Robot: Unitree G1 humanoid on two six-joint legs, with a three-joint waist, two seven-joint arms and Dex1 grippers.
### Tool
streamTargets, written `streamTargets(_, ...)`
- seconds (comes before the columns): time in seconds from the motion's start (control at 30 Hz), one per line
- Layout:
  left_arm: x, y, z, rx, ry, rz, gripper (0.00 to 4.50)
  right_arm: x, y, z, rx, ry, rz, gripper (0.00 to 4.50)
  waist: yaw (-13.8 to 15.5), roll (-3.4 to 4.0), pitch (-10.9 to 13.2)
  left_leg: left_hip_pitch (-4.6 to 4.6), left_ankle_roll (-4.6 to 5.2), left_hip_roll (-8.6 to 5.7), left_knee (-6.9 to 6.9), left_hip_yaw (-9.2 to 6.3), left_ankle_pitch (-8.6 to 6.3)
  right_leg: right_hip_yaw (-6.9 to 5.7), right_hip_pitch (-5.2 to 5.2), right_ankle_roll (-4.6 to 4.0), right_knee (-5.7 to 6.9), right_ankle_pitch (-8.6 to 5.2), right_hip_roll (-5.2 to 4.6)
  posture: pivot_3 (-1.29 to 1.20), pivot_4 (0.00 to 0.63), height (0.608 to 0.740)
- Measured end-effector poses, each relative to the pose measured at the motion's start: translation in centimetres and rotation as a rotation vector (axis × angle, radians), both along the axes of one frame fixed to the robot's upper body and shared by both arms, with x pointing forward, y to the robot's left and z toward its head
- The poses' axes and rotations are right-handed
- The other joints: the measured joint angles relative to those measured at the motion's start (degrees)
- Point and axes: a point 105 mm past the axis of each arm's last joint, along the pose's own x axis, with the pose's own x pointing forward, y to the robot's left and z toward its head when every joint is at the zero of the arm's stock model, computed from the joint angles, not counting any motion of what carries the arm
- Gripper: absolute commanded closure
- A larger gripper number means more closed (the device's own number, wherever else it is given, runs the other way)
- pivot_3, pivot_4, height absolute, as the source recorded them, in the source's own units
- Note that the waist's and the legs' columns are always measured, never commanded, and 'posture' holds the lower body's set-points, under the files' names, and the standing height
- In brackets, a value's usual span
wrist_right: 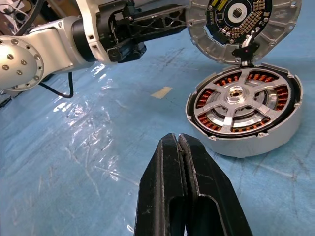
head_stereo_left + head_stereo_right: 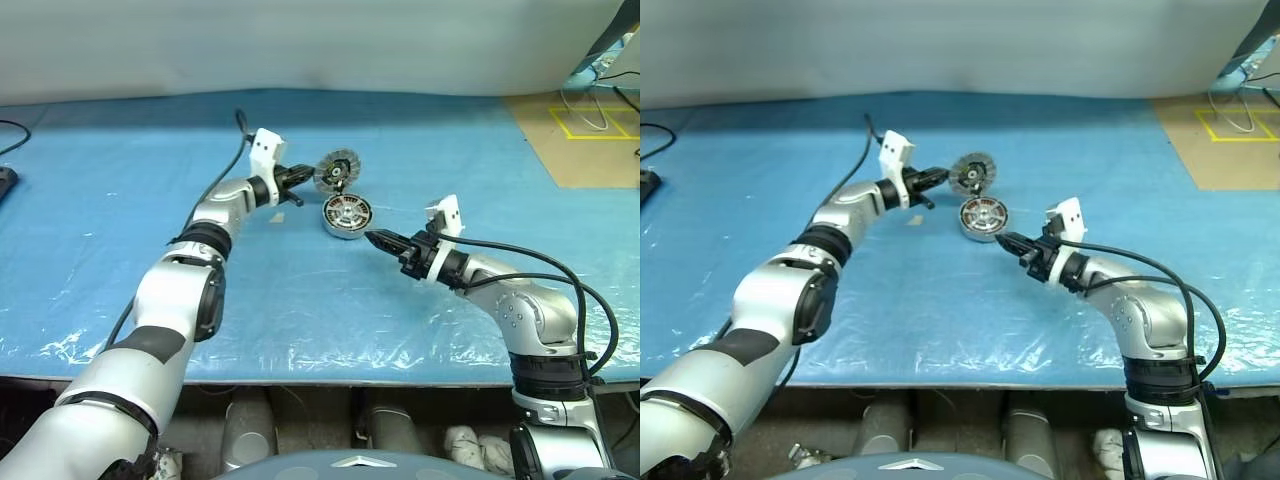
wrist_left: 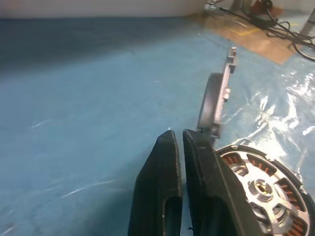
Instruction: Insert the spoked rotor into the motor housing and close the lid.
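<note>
Silver motor housing (image 1: 246,115), spoked rotor (image 1: 236,105) seated inside, rests on blue sheeting (image 2: 120,200); my left gripper (image 2: 305,176) is nearly shut beside the upright lid (image 2: 337,171), right gripper (image 2: 372,238) pressed together; no legible writing.

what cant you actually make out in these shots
- Whether the left claw touches the lid: left wrist view, its own fingers cover the contact.
- The lid's outer face: right wrist view shows its inner side, cut by the top edge.
- The motor housing: left wrist view, cut by the corner.
- How the lid's lower edge meets the housing: too small in head views.
</note>
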Motion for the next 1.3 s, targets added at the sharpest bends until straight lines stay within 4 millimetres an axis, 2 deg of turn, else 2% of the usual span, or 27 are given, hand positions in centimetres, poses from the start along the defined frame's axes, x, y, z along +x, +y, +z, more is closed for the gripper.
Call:
streamTargets(0.13, -0.3, -1.1, 1.3, 0.012, -0.049, -0.059, 4.06, -0.2, -0.2, 0.3, -0.013, -0.014, -0.014, 4.5, -0.1, 0.0, 0.0, 0.03, -0.01, -0.05, 0.0, -0.05, 0.0, 0.01, 0.03, 0.03, 0.0, 0.01, -0.03, 0.0, 0.15, 0.74)
streamTargets(0.23, -0.7, -1.8, 1.2, 0.036, -0.069, -0.112, 4.06, -0.2, -0.6, 0.5, -0.01, -0.017, -0.03, 4.5, 0.0, 0.0, 0.0, 0.02, 0.0, -0.12, 0.0, -0.11, 0.0, -0.01, 0.08, 0.03, -0.03, 0.01, -0.1, 0.0, 0.15, 0.74)
streamTargets(0.5, -4.4, -5.5, 1.4, 0.103, -0.157, -0.474, 4.06, -0.3, -0.9, 0.2, -0.011, -0.003, -0.042, 4.5, 0.2, -0.01, 0.0, -0.07, 0.05, -0.59, -0.02, -0.19, 0.03, -0.12, 0.1, 0.09, -0.07, 0.04, -0.66, 0.0, 0.15, 0.74)
streamTargets(0.63, -6.5, -7.2, 0.1, 0.183, -0.159, -0.654, 4.06, 0.1, -1.1, 1.1, -0.03, -0.034, -0.045, 4.5, 0.1, -0.01, 0.0, -0.06, 0.11, -0.56, -0.02, -0.19, 0.07, -0.11, 0.1, 0.12, -0.08, 0.06, -0.68, 0.0, 0.15, 0.74)
streamTargets(0.73, -6.7, -6.8, -1.4, 0.294, -0.186, -0.677, 4.06, 0.5, -1.8, 1.8, -0.046, -0.054, -0.061, 4.5, -0.1, 0.0, 0.0, -0.05, 0.12, -0.53, -0.03, -0.26, 0.07, -0.11, 0.1, 0.17, -0.06, 0.09, -0.64, 0.0, 0.15, 0.74)
streamTargets(0.83, -6.7, -6.2, -2.2, 0.3, -0.16, -0.665, 4.06, 0.9, -2.3, 3.1, -0.047, -0.095, -0.076, 4.5, -0.1, 0.0, 0.0, -0.07, 0.14, -0.55, -0.02, -0.31, 0.09, -0.13, 0.1, 0.18, -0.06, 0.1, -0.65, 0.0, 0.15, 0.74)
streamTargets(0.93, -6.8, -5.7, -0.2, 0.162, -0.139, -0.687, 4.06, 1.1, -2.4, 4.1, -0.027, -0.122, -0.079, 4.5, 0.1, 0.0, 0.0, -0.1, 0.15, -0.59, -0.02, -0.3, 0.09, -0.14, 0.1, 0.16, -0.07, 0.09, -0.66, 0.0, 0.15, 0.74)
streamTargets(1.1, -6.8, -3.6, 6.3, -0.035, -0.228, -0.727, 4.06, 1.3, -2.7, 5.1, 0.002, -0.147, -0.095, 4.5, 0.1, 0.0, 0.0, -0.08, 0.14, -0.54, -0.05, -0.3, 0.09, -0.16, 0.09, -0.06, -0.08, -0.04, -0.66, 0.0, 0.15, 0.74)
streamTargets(1.2, -5.3, -1.9, 10.0, -0.128, -0.268, -0.601, 4.06, 1.3, -2.6, 5.0, 0.004, -0.144, -0.092, 4.5, 0.0, 0.0, 0.0, -0.09, 0.15, -0.56, -0.04, -0.3, 0.09, -0.17, 0.09, -0.05, -0.09, -0.04, -0.65, 0.0, 0.15, 0.74)
streamTargets(1.3, -2.2, -0.2, 12.7, -0.155, -0.306, -0.311, 4.06, 1.3, -2.1, 4.5, 0.013, -0.125, -0.073, 4.5, 0.0, 0.0, 0.0, -0.1, 0.14, -0.58, -0.04, -0.33, 0.09, -0.18, 0.19, -0.02, -0.28, -0.03, -0.65, 0.0, 0.15, 0.74)
